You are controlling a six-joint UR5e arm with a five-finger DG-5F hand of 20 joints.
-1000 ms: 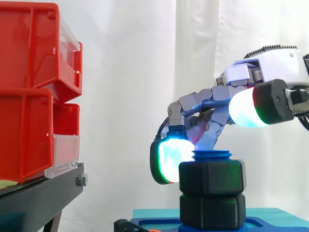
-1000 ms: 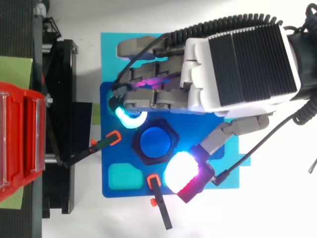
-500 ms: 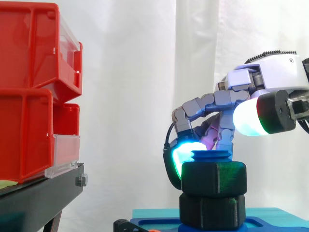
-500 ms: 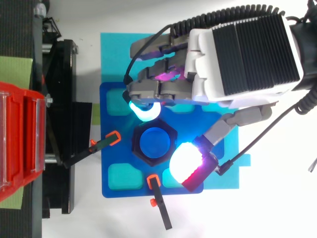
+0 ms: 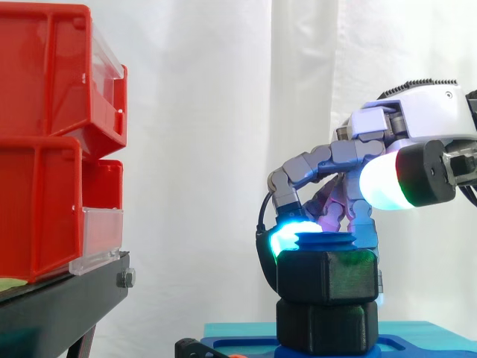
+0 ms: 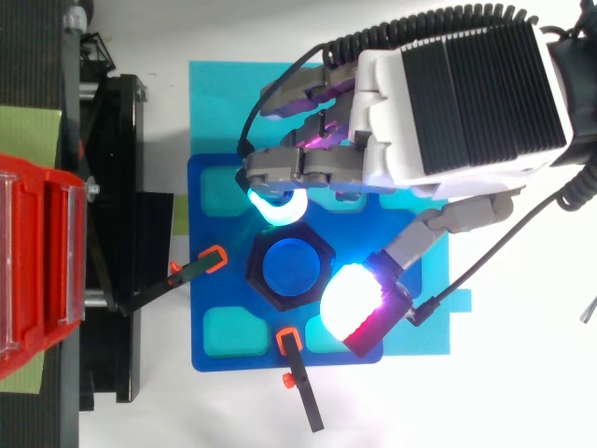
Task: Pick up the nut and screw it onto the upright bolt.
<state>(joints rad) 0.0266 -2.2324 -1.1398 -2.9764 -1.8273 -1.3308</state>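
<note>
We see the hand point(image 6: 457, 103) arched over the bolt point(image 6: 291, 268), wrist level, fingers bent steeply down. The cyan-lit fingertip point(image 6: 275, 207) presses the nut point(image 5: 326, 276) on the curtain side of the bolt, and another finger drops behind the nut's rt side. The thumb pad point(image 6: 353, 301), white w/ a red edge, sits on the opposite side & looks higher than the nut in the side view. So the fingers are not clasped round the nut. The nut is a matte black hex, threaded near the top of the blue ribbed bolt. A 2nd black hex block point(image 5: 325, 324) sits directly below it. The bolt rises from a glossy blue base plate point(image 6: 207, 289).
</note>
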